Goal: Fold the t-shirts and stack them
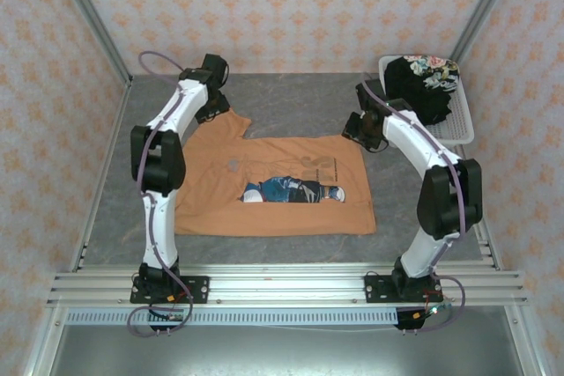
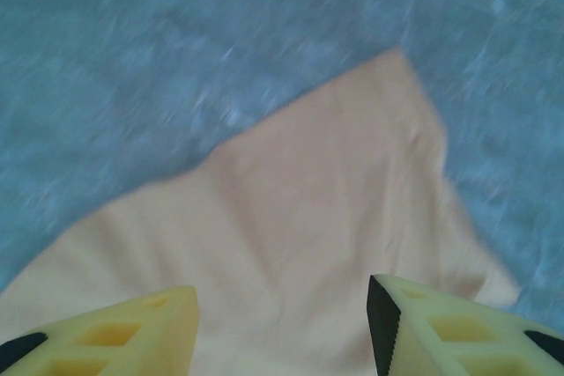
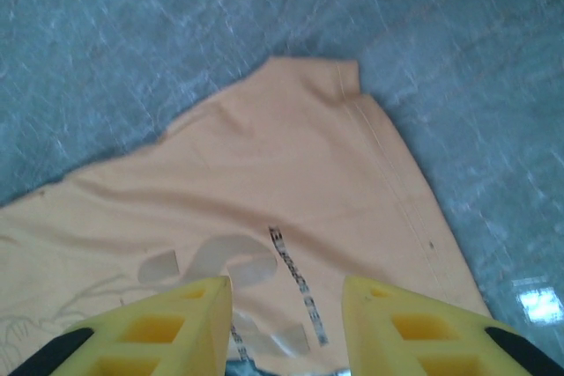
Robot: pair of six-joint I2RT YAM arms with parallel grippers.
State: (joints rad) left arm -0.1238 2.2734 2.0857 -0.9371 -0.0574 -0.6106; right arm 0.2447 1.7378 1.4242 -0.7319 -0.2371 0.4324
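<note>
spreading the orange t-shirt [image 1: 273, 191] flat looks done, the left gripper [image 2: 282, 292] and right gripper [image 3: 286, 283] hang half open, holding nothing, and next must pinch its far edge to fold.

Table [image 1: 291, 99]: grey, marbled.
Basket [image 1: 463, 133]: white mesh, far corner at two o'clock.
Walls [image 1: 291, 6]: orange-patterned paper.
Rails [image 1: 291, 284]: aluminium, six o'clock.
</note>
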